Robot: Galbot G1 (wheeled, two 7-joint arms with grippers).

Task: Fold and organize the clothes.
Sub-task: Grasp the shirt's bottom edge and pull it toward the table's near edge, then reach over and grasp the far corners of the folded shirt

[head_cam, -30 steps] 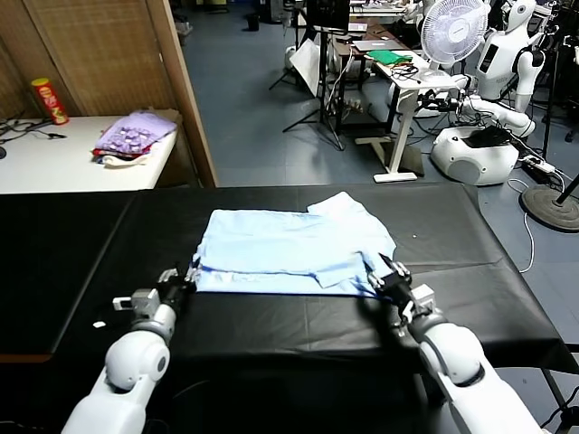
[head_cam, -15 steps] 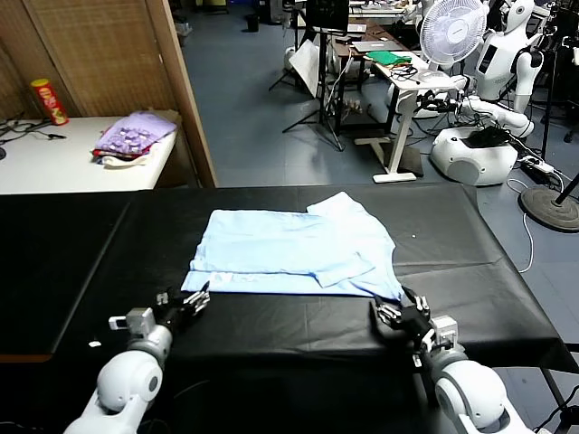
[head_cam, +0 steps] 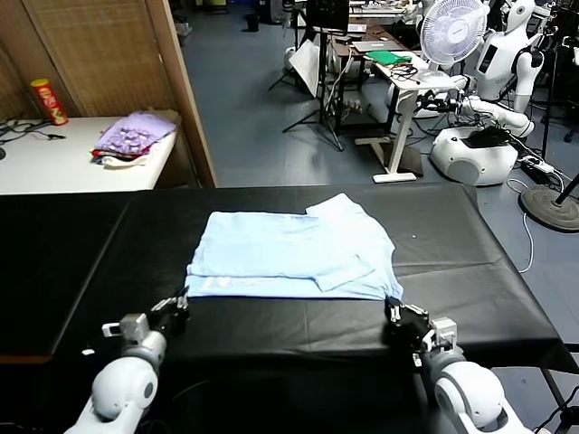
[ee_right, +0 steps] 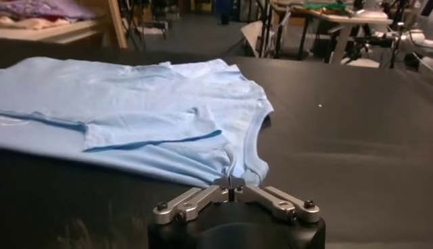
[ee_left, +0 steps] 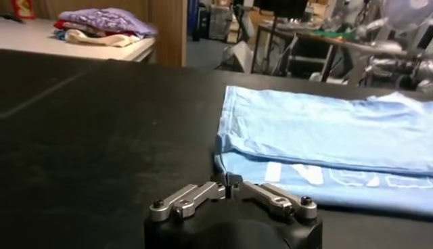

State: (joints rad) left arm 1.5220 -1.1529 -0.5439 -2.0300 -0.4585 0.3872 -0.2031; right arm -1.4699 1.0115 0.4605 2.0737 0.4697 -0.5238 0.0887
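Note:
The clothes are one pale sky-blue T-shirt (head_cam: 289,253), lying folded lengthwise on the black table (head_cam: 452,262). White lettering (ee_left: 298,174) runs along its near edge. My left gripper (head_cam: 178,305) is at the shirt's near left corner, shut on the fabric's edge (ee_left: 230,184). At the near right corner, by the neckline, my right gripper (head_cam: 395,312) has its jaws shut on the collar (ee_right: 230,183). The shirt (ee_right: 135,115) lies flat beyond it, with one sleeve folded over on top.
A lavender-purple cloth pile (head_cam: 134,134) and a red can (head_cam: 49,99) rest on a white side table (head_cam: 54,167) at the far left. A wooden partition (head_cam: 181,90) stands behind the black table. Desks, a fan (head_cam: 455,27) and another robot (head_cam: 507,63) fill the far right.
Both grippers went from open to shut on the shirt's near corners after coming down to them. The shirt's near edge lies about where it did.

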